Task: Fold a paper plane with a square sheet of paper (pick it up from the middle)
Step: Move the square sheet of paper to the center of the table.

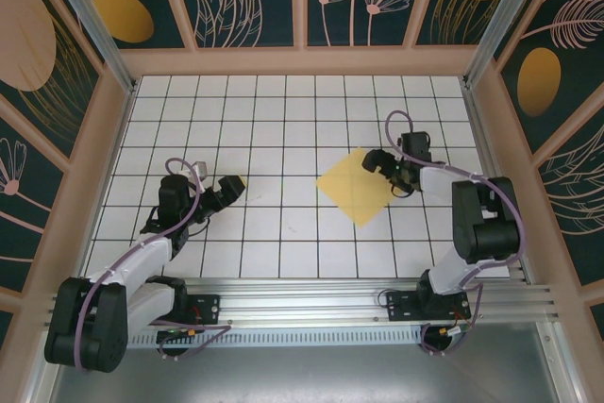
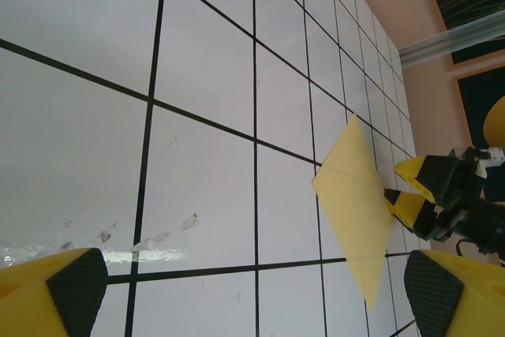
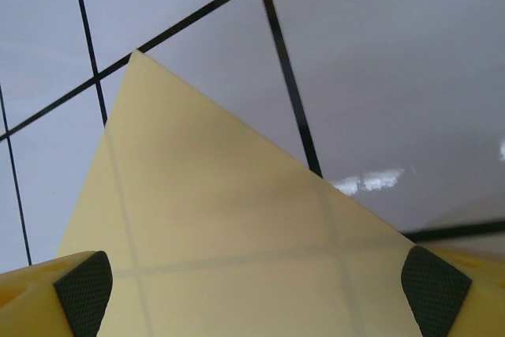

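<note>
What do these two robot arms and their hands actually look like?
The left arm and right arm have chunky black joints, pale grey links and a lilac cable looping alongside. The left hand and right hand each end in two yellow fingers with black textured pads.

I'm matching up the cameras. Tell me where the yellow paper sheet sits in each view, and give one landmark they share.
Top external: the yellow sheet lies right of centre, turned like a diamond.
Left wrist: the sheet is right of centre, a narrow slanted diamond.
Right wrist: the sheet covers the lower half, one corner pointing up.
Shared landmark: the right hand, open at the sheet's edge.
</note>
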Available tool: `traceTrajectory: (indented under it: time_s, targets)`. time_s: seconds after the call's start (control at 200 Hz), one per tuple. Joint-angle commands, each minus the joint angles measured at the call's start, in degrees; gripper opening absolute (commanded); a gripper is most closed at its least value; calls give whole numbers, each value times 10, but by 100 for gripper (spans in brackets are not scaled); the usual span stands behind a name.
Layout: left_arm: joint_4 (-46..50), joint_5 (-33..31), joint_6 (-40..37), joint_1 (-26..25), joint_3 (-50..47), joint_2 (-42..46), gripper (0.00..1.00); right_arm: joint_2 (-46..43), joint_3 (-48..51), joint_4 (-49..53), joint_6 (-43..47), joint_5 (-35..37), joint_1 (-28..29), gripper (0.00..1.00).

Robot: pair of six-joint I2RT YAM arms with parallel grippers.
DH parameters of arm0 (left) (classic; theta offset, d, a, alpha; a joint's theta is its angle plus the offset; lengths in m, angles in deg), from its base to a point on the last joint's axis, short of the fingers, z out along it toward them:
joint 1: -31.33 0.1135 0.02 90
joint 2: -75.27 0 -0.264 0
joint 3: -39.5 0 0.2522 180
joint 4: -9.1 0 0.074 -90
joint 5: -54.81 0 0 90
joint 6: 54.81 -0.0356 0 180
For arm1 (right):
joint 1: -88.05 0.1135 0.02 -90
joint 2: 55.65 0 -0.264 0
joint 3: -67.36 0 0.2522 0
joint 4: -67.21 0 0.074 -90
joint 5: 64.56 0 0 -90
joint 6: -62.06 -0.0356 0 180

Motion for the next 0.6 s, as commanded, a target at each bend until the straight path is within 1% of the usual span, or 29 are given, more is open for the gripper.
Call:
traceTrajectory:
  time_s: [0.0,0.075,0.13,0.25,0.29,0.33,0.395,0.44,0.48,0.58,0.595]
  targets:
    - [-9,8,-1,-4,-4,-2,98,-50,101,56,-97,18,16,99]
    - [-12,15,2,-5,-3,-6,98,-98,148,39,-155,2,36,99]
    - [-4,21,-2,-6,1,-6,98,-126,171,22,-189,-17,64,99]
    - [24,20,-11,-6,7,6,99,-143,160,37,-230,-20,144,99]
    - [34,20,-13,-6,8,14,99,-146,145,62,-230,-8,166,99]
    - [44,19,-15,-6,8,24,98,-154,128,94,-230,27,189,99]
    - [60,16,-19,-6,8,43,98,-163,99,135,-202,80,213,99]
    - [71,14,-22,-6,7,56,99,-159,77,149,-166,95,218,99]
    - [77,11,-23,-6,7,65,99,-146,58,151,-124,88,220,98]
    - [83,5,-24,-6,6,77,99,-92,-4,168,-30,41,233,90]
    - [83,5,-24,-6,7,78,99,-84,-14,172,-19,40,248,89]
